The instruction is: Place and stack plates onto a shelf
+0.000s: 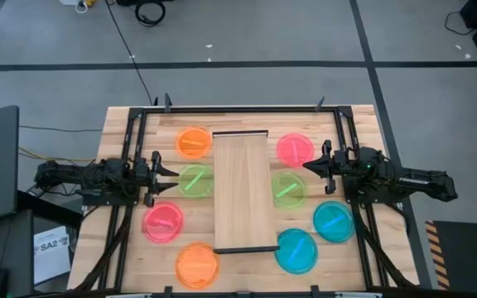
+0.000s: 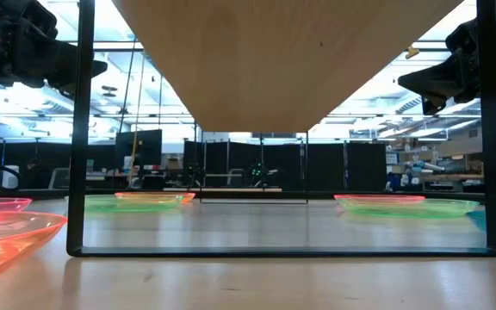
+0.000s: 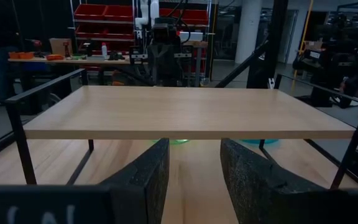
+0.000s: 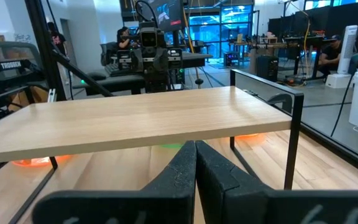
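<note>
The shelf (image 1: pixel 243 192) is a long light-wood board on thin dark end frames, standing lengthwise in the middle of the table. Left of it lie an orange plate (image 1: pixel 194 142), a green plate (image 1: pixel 195 181), a pink plate (image 1: pixel 163 221) and an orange plate (image 1: pixel 197 265). Right of it lie a pink plate (image 1: pixel 295 150), a green plate (image 1: pixel 287 189) and two cyan plates (image 1: pixel 333 221) (image 1: pixel 296 251). All lie flat on the table. My left gripper (image 1: pixel 173 172) hovers open and empty left of the shelf, pointing at it (image 3: pixel 194 149). My right gripper (image 1: pixel 309 166) hovers shut and empty right of the shelf (image 4: pixel 196 149).
A dark metal frame (image 1: pixel 238 108) runs along the table's far edge and down both sides under the arms. The shelf's board sits well above the table top on its end frames (image 2: pixel 80 129). Beyond the table is a room with racks, desks and people.
</note>
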Controlling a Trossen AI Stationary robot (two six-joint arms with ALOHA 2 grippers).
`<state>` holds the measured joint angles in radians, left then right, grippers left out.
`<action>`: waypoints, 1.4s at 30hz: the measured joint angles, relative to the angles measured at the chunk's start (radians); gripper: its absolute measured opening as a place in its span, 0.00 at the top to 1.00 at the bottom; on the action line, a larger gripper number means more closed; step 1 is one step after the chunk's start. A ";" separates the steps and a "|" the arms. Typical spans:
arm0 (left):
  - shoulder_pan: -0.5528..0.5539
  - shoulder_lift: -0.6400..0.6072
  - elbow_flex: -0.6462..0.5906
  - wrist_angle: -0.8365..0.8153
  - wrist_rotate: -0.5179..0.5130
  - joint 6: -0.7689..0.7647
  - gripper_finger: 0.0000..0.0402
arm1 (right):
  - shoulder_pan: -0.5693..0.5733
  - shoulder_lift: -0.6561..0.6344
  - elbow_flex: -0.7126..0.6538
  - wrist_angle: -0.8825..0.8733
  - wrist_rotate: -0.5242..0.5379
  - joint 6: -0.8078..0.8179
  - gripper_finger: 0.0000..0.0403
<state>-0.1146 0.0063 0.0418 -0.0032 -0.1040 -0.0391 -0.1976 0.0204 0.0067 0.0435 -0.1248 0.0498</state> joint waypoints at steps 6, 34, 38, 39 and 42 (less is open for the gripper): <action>0.000 0.000 0.000 0.002 -0.006 0.001 0.62 | 0.000 0.000 0.000 0.000 0.000 0.000 0.97; 0.000 0.003 0.016 0.309 -0.398 -0.106 0.62 | 0.000 0.000 0.000 0.000 0.000 0.007 0.97; 0.000 0.042 0.089 0.296 -0.495 -0.103 0.62 | 0.000 0.000 0.000 0.007 0.000 0.007 0.97; 0.000 0.059 0.115 0.283 -0.530 -0.099 0.62 | 0.000 0.000 0.000 0.010 0.000 0.007 0.97; 0.000 0.121 0.216 0.193 -0.625 -0.065 0.62 | 0.000 0.000 0.000 0.019 0.000 0.007 0.97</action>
<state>-0.1144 0.1276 0.2575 0.1893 -0.7293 -0.1045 -0.1978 0.0204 0.0067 0.0624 -0.1246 0.0570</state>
